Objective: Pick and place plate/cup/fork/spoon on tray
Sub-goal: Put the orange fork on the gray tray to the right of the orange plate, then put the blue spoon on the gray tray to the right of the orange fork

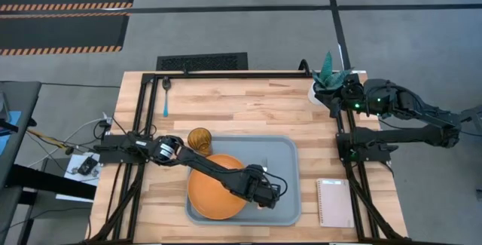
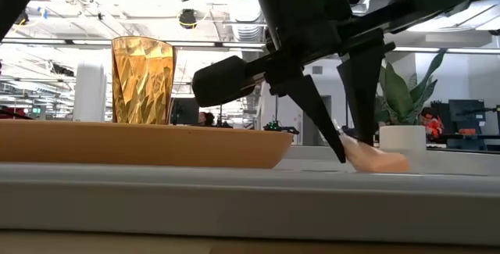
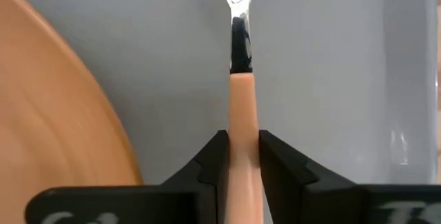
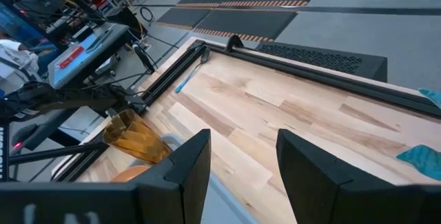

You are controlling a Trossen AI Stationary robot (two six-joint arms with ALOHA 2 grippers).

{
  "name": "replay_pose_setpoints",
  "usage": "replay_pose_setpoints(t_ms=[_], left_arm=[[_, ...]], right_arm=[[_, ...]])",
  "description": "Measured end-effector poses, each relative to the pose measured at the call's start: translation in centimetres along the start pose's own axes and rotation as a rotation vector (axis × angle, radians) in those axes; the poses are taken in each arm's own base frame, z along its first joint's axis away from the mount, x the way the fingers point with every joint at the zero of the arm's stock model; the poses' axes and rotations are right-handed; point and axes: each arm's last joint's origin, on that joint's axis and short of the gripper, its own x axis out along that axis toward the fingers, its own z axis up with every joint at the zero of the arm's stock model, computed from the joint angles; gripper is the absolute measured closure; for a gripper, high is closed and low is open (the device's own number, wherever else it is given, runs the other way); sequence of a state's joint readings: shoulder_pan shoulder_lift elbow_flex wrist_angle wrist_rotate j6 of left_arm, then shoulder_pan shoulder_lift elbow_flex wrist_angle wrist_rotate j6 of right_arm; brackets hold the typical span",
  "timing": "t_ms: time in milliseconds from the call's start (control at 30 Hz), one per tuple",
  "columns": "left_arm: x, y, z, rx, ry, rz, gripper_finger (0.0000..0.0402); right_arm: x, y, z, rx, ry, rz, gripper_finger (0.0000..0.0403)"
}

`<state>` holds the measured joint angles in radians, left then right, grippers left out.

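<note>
fork point(image 3: 241, 114) handle sits pinched in my left claw point(image 3: 242, 156), long axis running straight ahead, low over the tray point(image 3: 331, 65).

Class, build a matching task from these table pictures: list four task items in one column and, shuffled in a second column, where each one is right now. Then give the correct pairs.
Things:
1. plate
2. cup
3. fork
4. spoon

Places:
A. on the bare wooden table, far left corner, outside the tray
B. between the left gripper's fingers, over the tray floor
C. lying flat in the tray's left part
D. standing upright at the tray's far left corner

Pairs: 1-C, 2-D, 3-B, 4-A
</note>
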<state>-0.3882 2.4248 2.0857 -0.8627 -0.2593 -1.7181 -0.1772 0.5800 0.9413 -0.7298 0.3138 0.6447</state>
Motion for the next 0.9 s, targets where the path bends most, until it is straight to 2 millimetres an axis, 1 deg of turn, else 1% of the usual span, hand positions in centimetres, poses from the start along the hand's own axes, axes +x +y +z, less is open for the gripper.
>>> replay_pose_setpoints(t_ms=[267,500,567,767,833,900], left_arm=[[0.0,0.0,0.0,0.004,-0.01,-0.001,0.0309],[0.0,0.0,0.1,0.031,-0.006,-0.002,0.03],[-0.5,-0.1,0.2,0.044,0.002,-0.005,0.03],[-3.7,-0.3,0.6,0.057,-0.038,-0.027,0.0297],[-4.5,-0.4,0.8,0.049,-0.03,-0.036,0.0287],[-5.8,-0.7,1.1,0.047,-0.021,-0.07,0.0269]], right_arm=[[0.0,0.0,0.0,-0.002,-0.001,-0.001,0.0214],[0.0,0.0,0.0,-0.001,0.0,-0.001,0.0214],[0.0,0.0,0.0,-0.007,0.0,-0.001,0.0214],[0.0,0.1,0.1,-0.02,-0.006,0.005,0.0214],[0.0,0.1,0.2,-0.018,-0.017,0.013,0.0214],[0.0,0.2,0.2,-0.017,-0.023,0.017,0.0214]])
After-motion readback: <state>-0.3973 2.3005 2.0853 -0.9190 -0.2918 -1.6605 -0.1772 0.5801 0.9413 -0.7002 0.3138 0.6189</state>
